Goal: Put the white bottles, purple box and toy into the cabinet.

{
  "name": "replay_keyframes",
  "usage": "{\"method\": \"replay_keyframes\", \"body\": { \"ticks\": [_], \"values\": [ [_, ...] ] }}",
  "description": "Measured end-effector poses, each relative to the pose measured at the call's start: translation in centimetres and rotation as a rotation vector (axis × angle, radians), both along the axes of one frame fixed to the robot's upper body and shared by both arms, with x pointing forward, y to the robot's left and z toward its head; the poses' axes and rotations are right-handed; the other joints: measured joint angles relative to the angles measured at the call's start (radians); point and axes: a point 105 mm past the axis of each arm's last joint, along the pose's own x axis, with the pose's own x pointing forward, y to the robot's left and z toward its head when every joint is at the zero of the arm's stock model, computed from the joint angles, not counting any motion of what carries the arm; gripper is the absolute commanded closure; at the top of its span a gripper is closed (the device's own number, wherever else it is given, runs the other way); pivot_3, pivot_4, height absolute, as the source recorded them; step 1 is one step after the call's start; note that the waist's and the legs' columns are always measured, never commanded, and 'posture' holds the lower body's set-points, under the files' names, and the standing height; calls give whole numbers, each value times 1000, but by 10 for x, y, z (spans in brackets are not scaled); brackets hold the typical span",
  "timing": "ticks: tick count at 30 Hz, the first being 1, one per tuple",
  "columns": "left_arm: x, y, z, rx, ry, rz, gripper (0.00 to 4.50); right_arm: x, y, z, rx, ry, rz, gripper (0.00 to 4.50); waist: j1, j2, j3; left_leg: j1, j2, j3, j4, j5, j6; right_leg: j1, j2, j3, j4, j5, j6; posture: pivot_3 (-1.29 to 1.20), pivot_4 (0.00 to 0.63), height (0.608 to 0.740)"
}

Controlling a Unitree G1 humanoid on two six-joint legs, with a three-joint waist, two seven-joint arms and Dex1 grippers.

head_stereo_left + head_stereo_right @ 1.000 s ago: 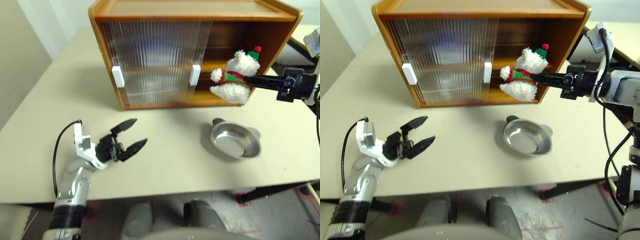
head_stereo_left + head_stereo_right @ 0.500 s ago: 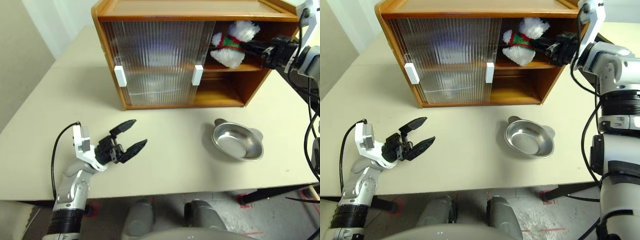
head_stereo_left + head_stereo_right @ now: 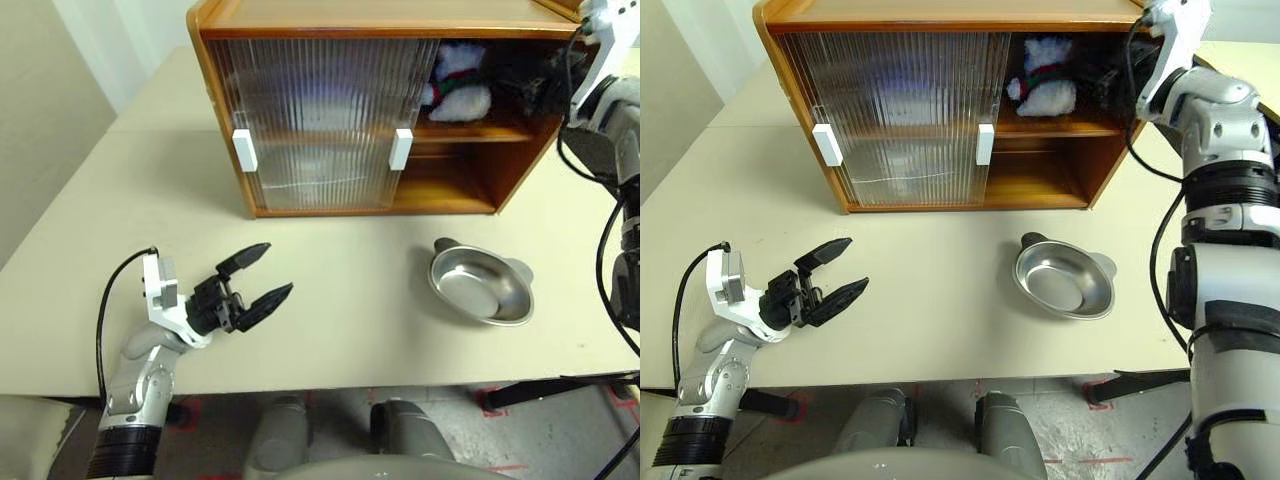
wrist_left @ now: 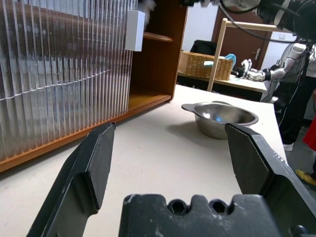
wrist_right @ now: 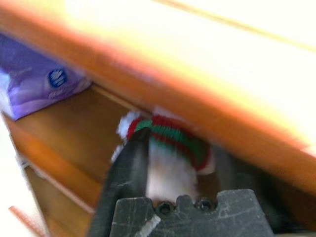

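Observation:
The brown cabinet [image 3: 390, 15] stands at the back of the table, its ribbed doors covering the left side and its right side uncovered. The toy [image 3: 462, 100], a white plush with a red-and-green scarf, lies on the upper shelf there. My right gripper [image 3: 1098, 85] reaches into that shelf from the right; in the right wrist view its fingers [image 5: 126, 168] stand apart beside the toy [image 5: 170, 163]. The purple box [image 5: 34, 84] sits deeper on the same shelf. Behind the ribbed doors only pale blurs show, so the white bottles are hidden. My left gripper [image 3: 262, 272] hovers open and empty over the near left of the table.
A shiny metal dish [image 3: 480, 285] rests on the table in front of the cabinet's uncovered side. White handles [image 3: 242, 150] mark the sliding doors. The lower right shelf [image 3: 440, 190] is bare. A wicker basket [image 4: 205, 64] stands on another table beyond.
My right gripper carried the toy from in front of the cabinet up into the upper shelf, and its fingers have parted from it. The left gripper stayed still.

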Motion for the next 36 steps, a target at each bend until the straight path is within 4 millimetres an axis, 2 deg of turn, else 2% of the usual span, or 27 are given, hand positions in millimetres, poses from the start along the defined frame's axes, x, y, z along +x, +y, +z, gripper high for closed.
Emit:
{"method": "replay_keyframes", "body": {
  "ticks": [2, 5, 7, 9, 11, 14, 15, 19, 23, 26, 31, 36],
  "values": [
    [0, 0, 0, 1, 0, 0, 0, -4, -1, 0, -10, 23, 20, 25, -1, 2, 1, 0, 0, 1, 0, 0, 0, 0, -1, 0, 0, 0, 0, 209, 15, 740],
    [0, 0, 1, 1, -1, -1, 0, -23, -11, 4, -23, 82, 73, 25, 3, 2, 1, 0, 0, -1, 0, 0, 0, 0, -1, -1, -1, 0, 0, 198, 25, 740],
    [0, 0, 1, 3, -2, -2, 0, -47, -16, -2, 4, 189, 164, 25, 9, 2, 1, -1, 0, -2, 0, 0, 0, 1, -1, -3, -2, 0, -1, 196, 28, 740],
    [-1, 2, 0, 5, 3, 1, 0, -77, -17, -21, 84, 366, 268, 25, 16, 2, 1, -1, 1, -3, 0, -1, 1, 1, -2, -5, -2, -1, -1, 189, 34, 740],
    [-1, 1, 1, 5, 2, -5, 0, -111, -26, -56, 142, 603, 298, 25, 24, 2, 1, 0, 1, -3, 0, -1, 1, 2, -2, -6, -2, -1, -2, 183, 34, 740],
    [-3, 2, -3, 5, 18, -6, 0, -140, -44, -106, 185, 828, 221, 25, 25, 2, 1, 0, 0, -3, 3, -1, 1, 3, -2, -6, -1, -2, -1, 163, 34, 740],
    [-4, 0, -4, 4, 21, -13, 0, -146, -49, -117, 213, 863, 197, 25, 22, 5, 2, -1, 0, -2, 5, -1, 1, 3, -1, -4, -1, -3, 0, 163, 34, 740],
    [-6, -1, -4, 9, 21, -36, 0, -160, -66, -136, 311, 885, 105, 25, 12, 6, 3, 1, 2, -2, 13, -1, 1, 5, 3, -3, 2, -5, 5, 148, 31, 740],
    [-7, -2, -4, 19, 22, -55, 0, -153, -75, -157, 376, 799, 18, 25, -6, 4, 4, 2, 0, 0, 14, 0, 2, 7, 3, 1, 2, -6, 1, 154, 34, 740],
    [-7, -1, -4, 27, 28, -59, 0, -158, -83, -178, 448, 822, -52, 25, -8, 3, 5, 3, -1, 1, 15, 1, 3, 8, 3, 5, 1, -6, 2, 165, 36, 740],
    [-8, -3, 0, 33, 13, -70, 0, -156, -74, -204, 580, 839, -62, 25, -9, 2, 5, 3, -1, 1, 15, 1, 4, 9, 3, 5, 1, -1, 11, 182, 37, 740],
    [-11, -5, 2, 36, 7, -65, 0, -150, -66, -214, 636, 830, -66, 25, -5, 3, 5, 2, 0, 0, 15, 1, 4, 8, 3, 5, 0, -1, 12, 197, 37, 740]
  ]
}}
